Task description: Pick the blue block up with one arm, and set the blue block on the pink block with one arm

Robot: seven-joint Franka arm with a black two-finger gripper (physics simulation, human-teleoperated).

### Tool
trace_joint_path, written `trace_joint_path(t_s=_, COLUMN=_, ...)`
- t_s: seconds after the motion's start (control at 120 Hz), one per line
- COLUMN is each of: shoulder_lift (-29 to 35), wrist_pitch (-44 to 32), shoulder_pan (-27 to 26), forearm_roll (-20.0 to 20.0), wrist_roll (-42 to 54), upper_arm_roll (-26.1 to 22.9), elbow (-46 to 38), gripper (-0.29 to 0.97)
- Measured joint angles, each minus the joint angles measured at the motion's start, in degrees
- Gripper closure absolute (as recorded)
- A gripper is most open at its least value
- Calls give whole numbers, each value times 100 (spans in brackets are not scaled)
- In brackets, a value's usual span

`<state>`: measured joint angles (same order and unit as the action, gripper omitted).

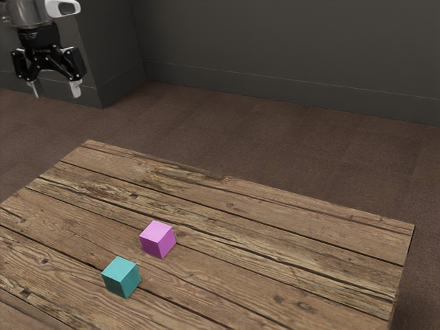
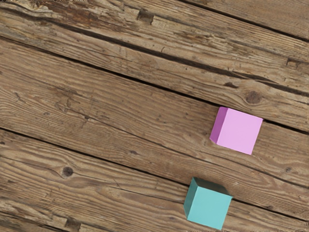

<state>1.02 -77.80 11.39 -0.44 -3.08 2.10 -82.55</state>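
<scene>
Soft even light from overhead. Table [image 1: 289, 227] mid-bright, matte; wall [image 1: 289, 41] and floor [image 1: 275, 130] behind it dim. Pink block [image 1: 157, 239] and blue block [image 1: 121, 276]: top faces lightest, sides darker, thin faint shadow at each base. Wrist view: pink block's shaded face at 9 o'clock, blue block's dark face at 12 o'clock.
</scene>
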Motion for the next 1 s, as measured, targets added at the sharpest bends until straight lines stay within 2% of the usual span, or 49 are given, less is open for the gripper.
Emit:
trace_joint_path(t_s=0.167, shoulder_lift=-5, wrist_pitch=5, shoulder_pan=-348, forearm_roll=-24, wrist_roll=19, upper_arm_roll=-5, elbow=61, gripper=0)
trace_joint_path(t_s=0.208, shoulder_lift=57, wrist_pitch=59, shoulder_pan=-394, forearm_roll=39, wrist_roll=94, upper_arm_roll=-57, elbow=522, gripper=0)
trace_joint_path(t_s=0.275, shoulder_lift=135, wrist_pitch=185, shoulder_pan=-212, forearm_roll=233, wrist_roll=266, upper_arm_roll=-458, elbow=1221, gripper=0)
trace_joint_path(t_s=0.342, shoulder_lift=-253, wrist_pitch=273, shoulder_pan=-451, forearm_roll=684, wrist_roll=427, upper_arm_roll=-591, elbow=1420, gripper=0)
trace_joint_path(t_s=0.417, shoulder_lift=-886, wrist_pitch=259, shoulder_pan=-716, forearm_roll=878, wrist_roll=614, upper_arm_roll=-556, elbow=1442, gripper=0)
trace_joint_path(t_s=0.658, shoulder_lift=-1217, wrist_pitch=-948, shoulder_pan=-419, forearm_roll=893, wrist_roll=1074, upper_arm_roll=-535, elbow=-420, gripper=0)
trace_joint_path(t_s=0.742, shoulder_lift=-1441, wrist_pitch=-1471, shoulder_pan=-326, forearm_roll=854, wrist_roll=1189, upper_arm_roll=-521, elbow=-756, gripper=0)
trace_joint_path(t_s=0.833, shoulder_lift=-1576, wrist_pitch=-2050, shoulder_pan=-342, forearm_roll=644, wrist_roll=1277, upper_arm_roll=-492, elbow=-1242, gripper=0)
trace_joint_path(t_s=1.0, shoulder_lift=-1369, wrist_pitch=-3155, shoulder_pan=-542, forearm_roll=396, wrist_roll=1307, upper_arm_roll=-398, elbow=-2424, gripper=0)
